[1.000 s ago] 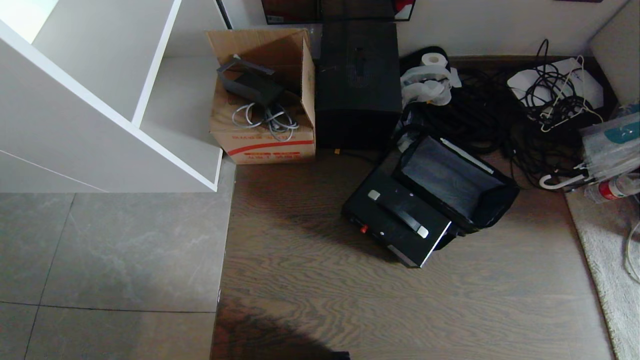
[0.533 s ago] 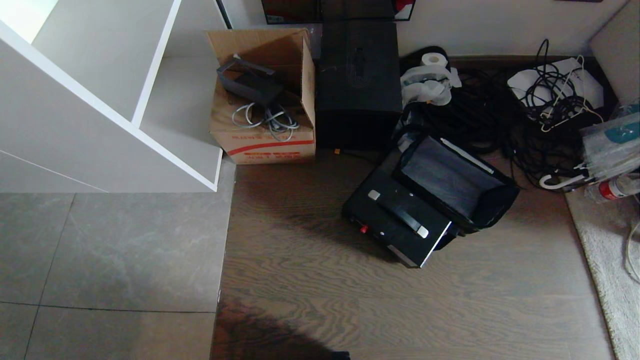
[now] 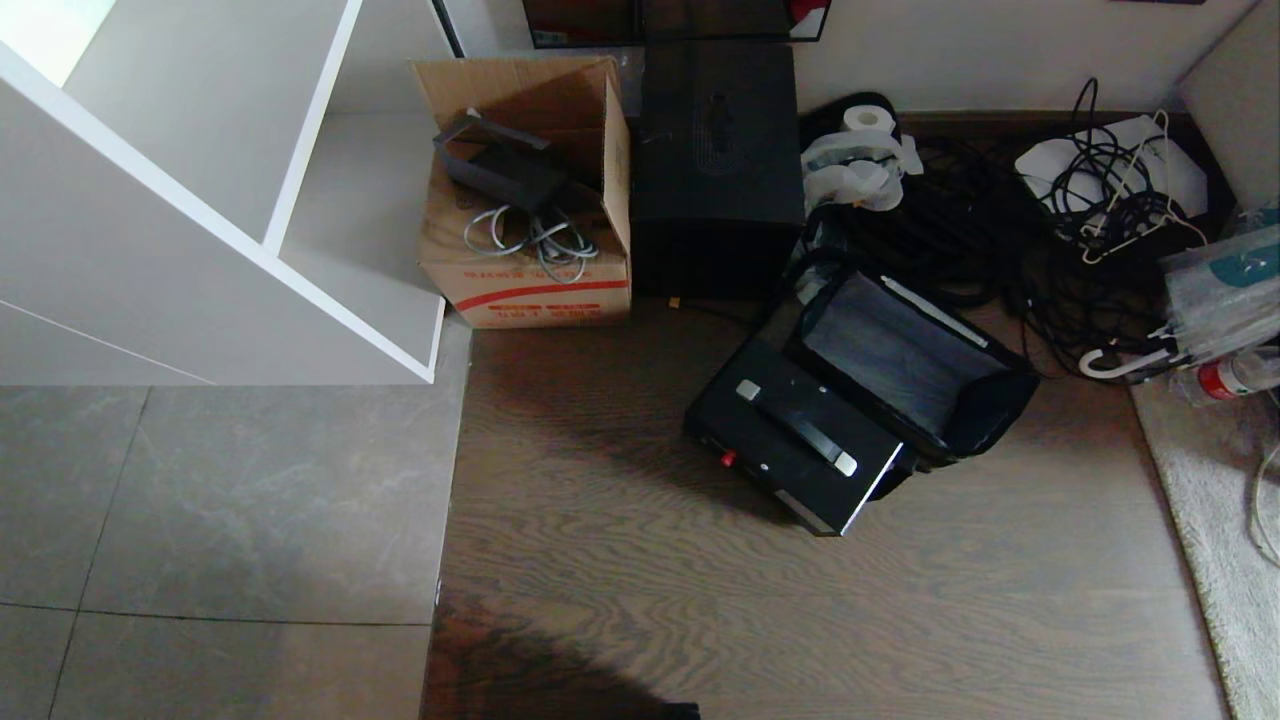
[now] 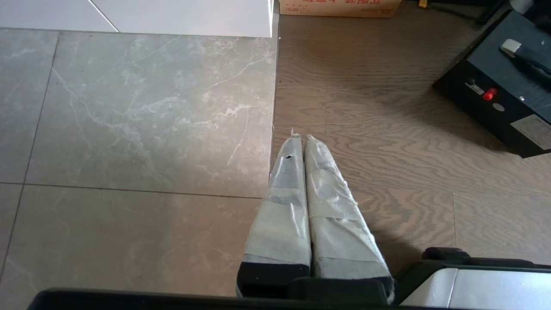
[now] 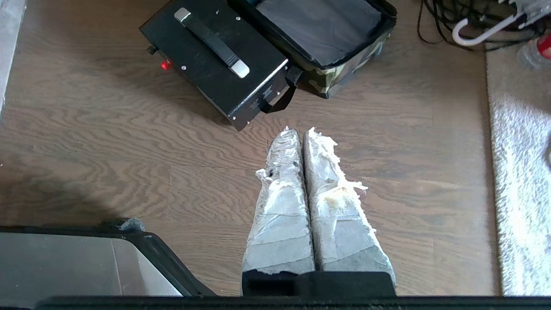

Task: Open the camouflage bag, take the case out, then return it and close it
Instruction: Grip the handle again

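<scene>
The case (image 3: 795, 432) lies flat on the wood floor, out of the camouflage bag (image 3: 905, 362). The bag sits open right behind the case, touching it, with its grey inside showing. In the right wrist view a bit of green camouflage cloth shows on the bag's side.

The case is the thing to look at. It lies slanted — its long side runs from the tall black box (image 3: 716, 165) at the back down toward the white rug (image 3: 1215, 520). The black handle (image 3: 797, 426) with silver ends runs the same slanted way along its top. A small red button (image 3: 728, 458) sits on the side away from the bag.

The right gripper (image 5: 299, 131) hangs well above the floor, short of the near corner of the case. Its two taped fingers are pressed together and hold nothing. The left gripper (image 4: 300, 137) is further from the case, at the line where the grey tiles (image 3: 220, 500) meet the wood. Its fingers are pressed together too, with nothing in them.

So the right gripper is nearer the case. I think it is the one to go for the handle, and it would need to open and turn to match the slant.

The cardboard box (image 3: 527, 190) beside the tall black box has red printing on its front, too small to read. The case has a small label (image 4: 535, 131) on its side, but I cannot read it.
</scene>
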You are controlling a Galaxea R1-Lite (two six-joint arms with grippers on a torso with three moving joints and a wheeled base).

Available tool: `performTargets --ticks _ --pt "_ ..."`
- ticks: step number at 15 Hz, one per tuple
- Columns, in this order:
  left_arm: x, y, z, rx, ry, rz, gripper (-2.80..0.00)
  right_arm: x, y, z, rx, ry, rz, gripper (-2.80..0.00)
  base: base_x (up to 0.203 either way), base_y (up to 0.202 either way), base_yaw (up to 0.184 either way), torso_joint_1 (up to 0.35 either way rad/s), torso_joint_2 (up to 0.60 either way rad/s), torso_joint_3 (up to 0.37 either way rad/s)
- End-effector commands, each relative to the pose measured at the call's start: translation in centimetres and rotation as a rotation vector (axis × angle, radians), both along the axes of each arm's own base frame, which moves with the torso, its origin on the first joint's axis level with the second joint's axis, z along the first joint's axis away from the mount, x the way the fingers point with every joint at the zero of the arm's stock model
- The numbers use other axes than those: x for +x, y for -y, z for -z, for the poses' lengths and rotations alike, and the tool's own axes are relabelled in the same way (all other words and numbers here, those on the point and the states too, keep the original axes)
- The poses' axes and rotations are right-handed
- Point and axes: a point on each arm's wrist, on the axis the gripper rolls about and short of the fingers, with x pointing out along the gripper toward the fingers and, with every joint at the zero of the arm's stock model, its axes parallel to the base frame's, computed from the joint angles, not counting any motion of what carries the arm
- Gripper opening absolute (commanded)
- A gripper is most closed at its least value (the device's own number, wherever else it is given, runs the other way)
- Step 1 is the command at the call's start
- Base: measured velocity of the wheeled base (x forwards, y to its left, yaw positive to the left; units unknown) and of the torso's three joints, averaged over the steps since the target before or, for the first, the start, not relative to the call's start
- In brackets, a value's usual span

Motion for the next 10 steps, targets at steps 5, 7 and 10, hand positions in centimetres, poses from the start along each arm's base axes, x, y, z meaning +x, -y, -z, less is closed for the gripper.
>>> performTargets --ticks 5,7,10 --pt "0.0 0.0 0.0 0.0 -0.001 0.0 -2.8 0.0 0.0 0.0 0.018 -0.001 0.002 -2.8 0.0 0.0 0.0 0.0 0.0 0.0" --pt "0.0 0.0 0.0 0.0 0.0 0.0 -2.8 0.0 0.0 -0.1 0.012 0.006 0.001 -2.8 0.0 0.0 0.0 0.0 0.0 0.0" --pt "0.0 0.0 0.0 0.0 0.0 0.0 -2.8 -0.8 0.0 -2.3 0.009 0.059 -0.007 -2.8 0.0 0.0 0.0 0.0 0.0 0.0"
